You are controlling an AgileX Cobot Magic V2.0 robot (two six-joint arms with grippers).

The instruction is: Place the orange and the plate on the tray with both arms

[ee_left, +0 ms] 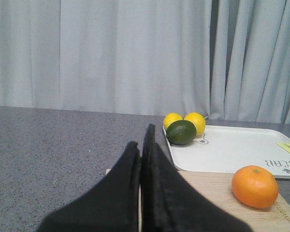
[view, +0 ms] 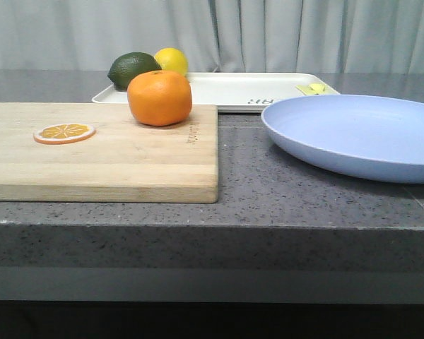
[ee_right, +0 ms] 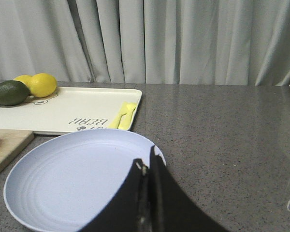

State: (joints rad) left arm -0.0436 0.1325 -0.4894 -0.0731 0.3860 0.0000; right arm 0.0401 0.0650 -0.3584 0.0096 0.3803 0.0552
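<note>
Orange (view: 160, 97) sits on wooden cutting board (view: 106, 152), at the board's upper right corner in front view, left of frame centre; green stem dimple faces up. Tray (view: 233, 90) lies behind the board, upper centre of front view, off-white w/ low rim and dark lettering near its front edge. On the tray's left end: dark green lime (view: 132, 70) and yellow lemon (view: 171, 61), touching or nearly so; left wrist view shows a 2nd lemon (ee_left: 172, 120) beside the first. Small yellow item (view: 314, 88) rests at the tray's right end; exact type cannot be told. Plate (view: 360, 134) occupies right side of front view, pale lavender-blue, flat on the grey speckled countertop (view: 254, 191), just in front of the tray's right end and apart from the board; its right edge runs out of frame. Thin orange slice (view: 64, 132) lies on the board's left part, well apart from the orange. Neither arm appears in front view. Left gripper (ee_left: 144, 145), lower centre of left wrist view: black fingers pressed together, nothing between them, above the board's near end w/ the orange at lower right of that frame. Right gripper (ee_right: 147, 166), lower centre of right wrist view: fingers closed against each other, empty, over the plate's near rim. Grey curtain (view: 212, 32) fills the background.
</note>
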